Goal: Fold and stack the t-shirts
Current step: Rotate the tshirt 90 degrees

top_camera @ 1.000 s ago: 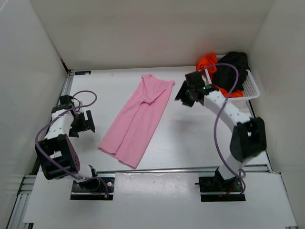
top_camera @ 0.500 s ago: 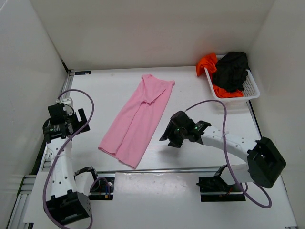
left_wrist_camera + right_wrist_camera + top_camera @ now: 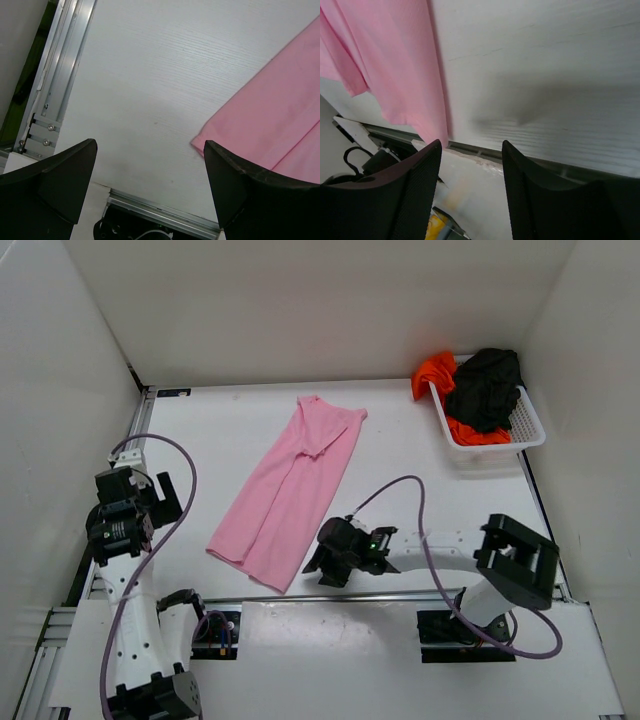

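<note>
The right tool (image 3: 320, 566) has swung down from the white plastic mesh basket (image 3: 530, 430) to the near edge of the white tabletop (image 3: 420, 470). It hangs released and empty, with the hem of the flattened light pink fabric t-shirt (image 3: 290, 490) just to its left. The left tool (image 3: 160, 498), spread wide and empty, hovers left of that hem. The black fabric t-shirt (image 3: 485, 385) and the orange-red fabric t-shirt (image 3: 435, 370) fill the basket far beyond.

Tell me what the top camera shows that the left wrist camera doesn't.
Only the top camera shows the basket holding the black shirt and orange shirt, and the right gripper. Only the left wrist camera shows the left gripper close up, wide open and empty. Both show the pink shirt on the table.
</note>
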